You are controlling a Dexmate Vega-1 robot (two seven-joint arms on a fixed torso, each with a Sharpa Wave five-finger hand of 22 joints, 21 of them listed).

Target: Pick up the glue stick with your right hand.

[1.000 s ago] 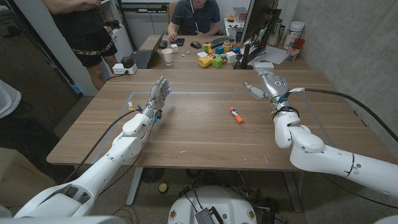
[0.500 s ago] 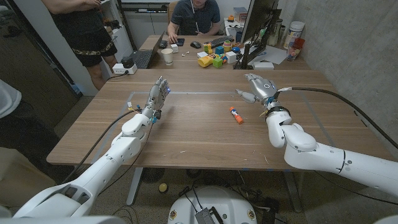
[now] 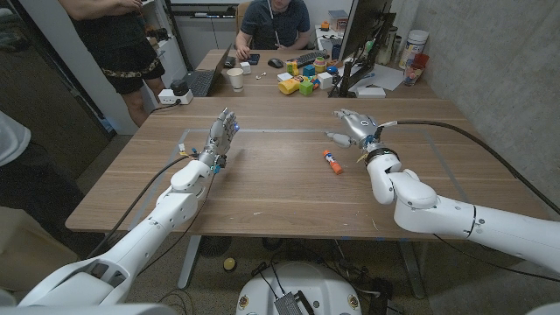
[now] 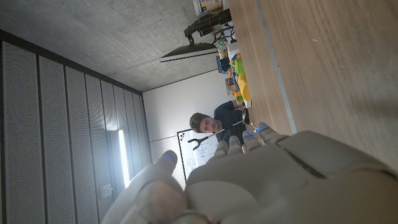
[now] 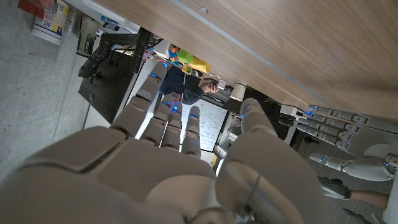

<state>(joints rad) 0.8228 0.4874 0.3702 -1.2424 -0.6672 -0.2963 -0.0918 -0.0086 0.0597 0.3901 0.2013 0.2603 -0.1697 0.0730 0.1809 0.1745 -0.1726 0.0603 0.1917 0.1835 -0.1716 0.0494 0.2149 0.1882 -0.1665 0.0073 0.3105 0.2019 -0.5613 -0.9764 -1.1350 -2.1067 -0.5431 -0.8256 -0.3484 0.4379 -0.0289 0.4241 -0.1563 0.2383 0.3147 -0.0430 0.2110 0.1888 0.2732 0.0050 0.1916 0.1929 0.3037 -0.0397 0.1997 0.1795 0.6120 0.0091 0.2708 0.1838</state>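
Head view: glue stick (image 3: 332, 161) lies on the wooden surface (image 3: 262, 188), near mid, orange cap toward robot. Right hand (image 3: 353, 128) hovers just behind and right of it, fingers spread, holding nothing, not touching the stick. Left hand (image 3: 222, 133) stands upright w/ fingers apart, well apart from the stick, empty.

Left wrist view: left hand (image 4: 267, 180) from the back, fingertips lit blue; a seated person (image 4: 208, 122) behind.

Right wrist view: right hand (image 5: 168, 155) fingers extended, nothing in them; left hand (image 5: 345, 140) across the surface.

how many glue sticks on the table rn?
1. The glue stick lies on the wooden table, right of centre in the head view, just left of the right robot hand, untouched. The far desk's clutter could hide others.
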